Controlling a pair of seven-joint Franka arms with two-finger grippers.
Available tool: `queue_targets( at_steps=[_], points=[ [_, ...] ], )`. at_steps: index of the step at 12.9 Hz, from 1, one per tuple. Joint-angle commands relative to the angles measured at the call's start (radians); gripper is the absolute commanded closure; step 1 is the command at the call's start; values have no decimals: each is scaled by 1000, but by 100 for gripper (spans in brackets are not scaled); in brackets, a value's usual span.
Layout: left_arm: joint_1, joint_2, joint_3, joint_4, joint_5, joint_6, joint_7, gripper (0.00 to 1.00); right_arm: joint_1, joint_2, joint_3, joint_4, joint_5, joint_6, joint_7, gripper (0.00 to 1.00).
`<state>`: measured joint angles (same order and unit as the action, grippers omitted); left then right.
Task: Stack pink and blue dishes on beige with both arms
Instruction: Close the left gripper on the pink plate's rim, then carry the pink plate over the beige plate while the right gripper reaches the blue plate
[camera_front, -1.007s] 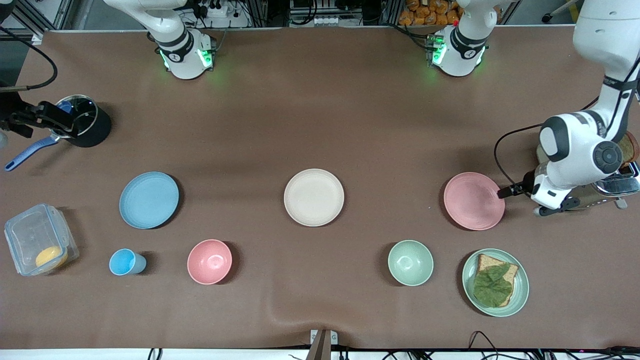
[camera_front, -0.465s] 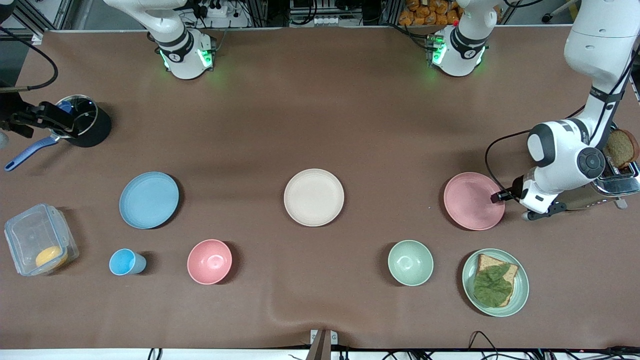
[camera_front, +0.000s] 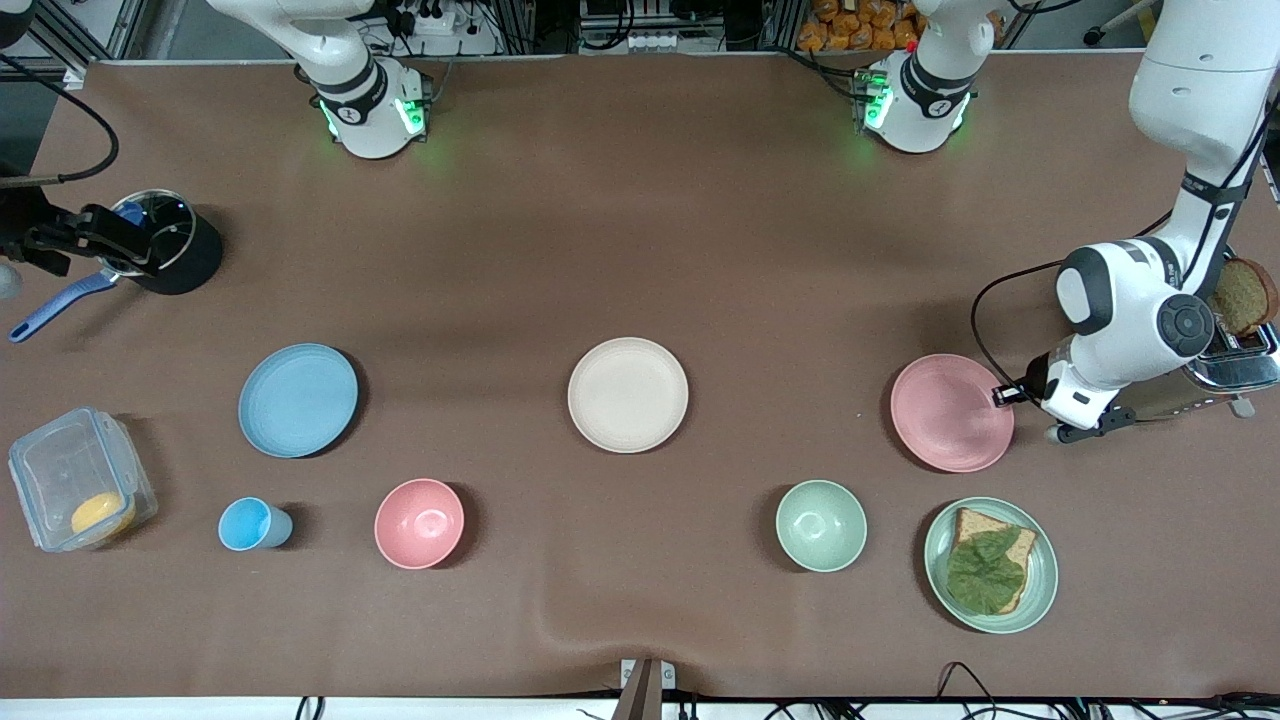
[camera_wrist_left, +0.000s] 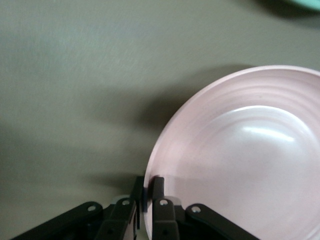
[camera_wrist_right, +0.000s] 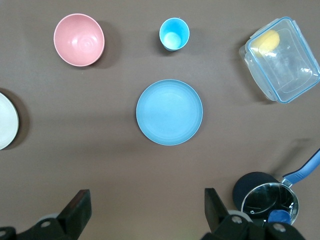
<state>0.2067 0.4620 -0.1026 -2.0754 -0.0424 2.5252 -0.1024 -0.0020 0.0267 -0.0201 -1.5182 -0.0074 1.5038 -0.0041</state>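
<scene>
The pink plate (camera_front: 950, 412) (camera_wrist_left: 240, 160) lies toward the left arm's end of the table. My left gripper (camera_front: 1001, 396) (camera_wrist_left: 148, 182) is shut on its rim at the toaster side, one finger inside the rim and one outside. At the table's middle lies the beige plate (camera_front: 628, 394) (camera_wrist_right: 6, 120), bare. The blue plate (camera_front: 298, 400) (camera_wrist_right: 169, 112) rests flat toward the right arm's end. My right gripper (camera_wrist_right: 145, 210) hangs high over the table beside the black pot, open, with nothing between its fingers.
A toaster (camera_front: 1235, 370) stands right by the left arm. Nearer the front camera are a green plate with bread and a leaf (camera_front: 1040, 590), a green bowl (camera_front: 821, 525), a pink bowl (camera_front: 419, 523), a blue cup (camera_front: 250, 524) and a clear container (camera_front: 75, 490). A black pot (camera_front: 170, 240) stands beside the right arm.
My left gripper moved in from the toaster to the pink plate's rim and shut on it. The plate shifted slightly toward the front camera. The right arm has not moved.
</scene>
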Motion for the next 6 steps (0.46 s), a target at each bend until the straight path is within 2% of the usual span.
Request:
queue_targets(
  at_steps=[1, 2, 5, 6],
  points=[
    [0, -87, -54, 4, -24, -63, 39, 100, -3, -8, 6, -11, -10, 4, -2, 0],
    [0, -115, -84, 42, -17, -128, 42, 100, -3, -7, 6, -13, -10, 6, -2, 0],
    [-4, -129, -199, 237, -22, -406, 36, 100, -9, -7, 6, -23, -8, 6, -2, 0],
    [-13, -122, -234, 268, -25, -436, 23, 100, -10, -7, 6, -25, -8, 7, -2, 0]
  ],
)
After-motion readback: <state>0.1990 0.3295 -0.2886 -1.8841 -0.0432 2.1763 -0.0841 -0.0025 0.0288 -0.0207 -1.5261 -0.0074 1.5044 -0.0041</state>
